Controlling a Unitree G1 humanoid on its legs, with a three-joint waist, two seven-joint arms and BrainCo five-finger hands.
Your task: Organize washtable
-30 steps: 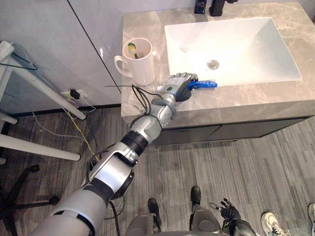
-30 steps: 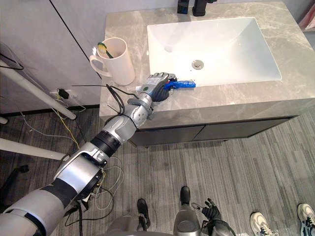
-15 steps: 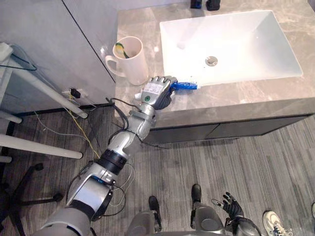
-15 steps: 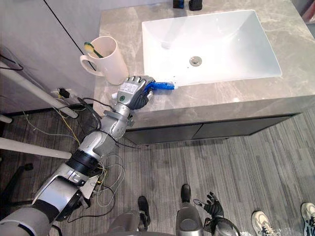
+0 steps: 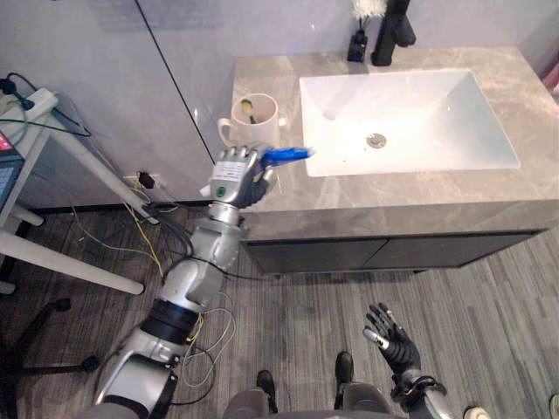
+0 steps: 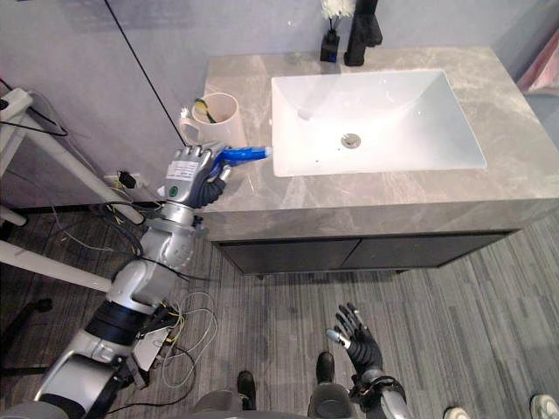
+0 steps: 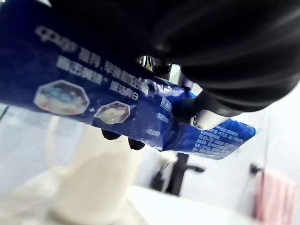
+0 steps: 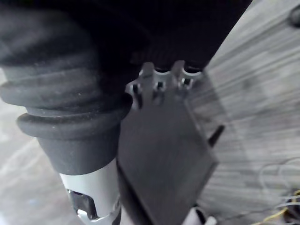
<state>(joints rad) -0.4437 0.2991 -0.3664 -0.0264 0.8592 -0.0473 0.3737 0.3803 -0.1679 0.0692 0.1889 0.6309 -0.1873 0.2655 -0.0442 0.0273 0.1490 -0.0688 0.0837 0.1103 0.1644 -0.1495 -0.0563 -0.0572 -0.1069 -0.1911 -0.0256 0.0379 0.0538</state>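
Left eye view: toothpaste tube (image 5: 286, 154) was clamped in curled left hand (image 5: 234, 175), mug (image 5: 258, 122) just beyond, likely for handover.

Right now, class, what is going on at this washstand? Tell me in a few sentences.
The left robot hand is curled round a blue toothpaste tube, holding it just beside the white mug at the left end of the counter. A toothbrush stands in the mug. The right robot hand is open low above the floor, moving up.

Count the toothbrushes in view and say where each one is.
1. The toothbrush stands in the white mug left of the sink. Another could be hidden deeper inside the mug.
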